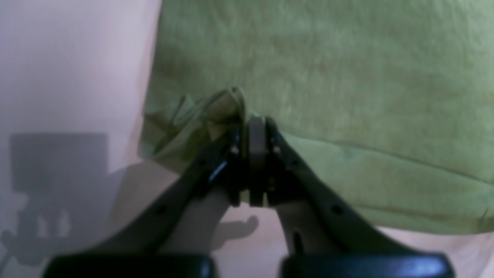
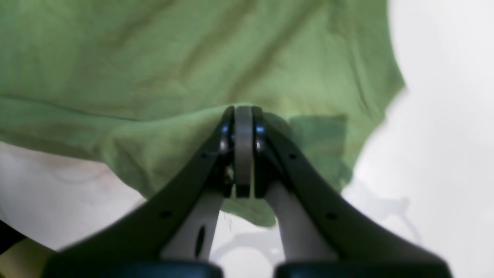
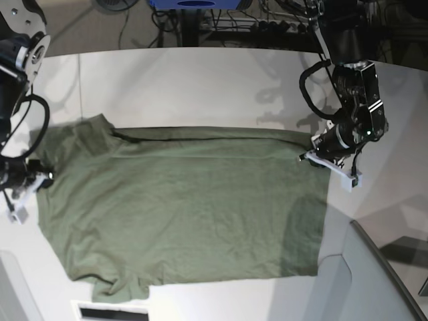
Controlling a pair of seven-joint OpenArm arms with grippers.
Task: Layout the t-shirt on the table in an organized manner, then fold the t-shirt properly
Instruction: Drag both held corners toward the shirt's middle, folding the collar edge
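The olive-green t-shirt [image 3: 180,207] lies spread nearly flat on the white table [image 3: 200,87], with its sleeves toward the left of the base view. At the shirt's upper right corner, my left gripper [image 3: 313,155] is shut on it; the left wrist view shows a bunched fold of the t-shirt [image 1: 328,69] pinched in that gripper [image 1: 255,123]. My right gripper [image 3: 41,178] is at the shirt's left edge. In the right wrist view it [image 2: 244,112] is shut on the edge of the t-shirt [image 2: 154,58], which is lifted slightly off the table [image 2: 444,116].
A grey angled panel [image 3: 378,281] rises at the table's lower right, close to the shirt's corner. Cables and dark equipment [image 3: 221,13] crowd the space behind the table's far edge. A small white block with a dark slot [image 3: 107,311] sits at the front edge.
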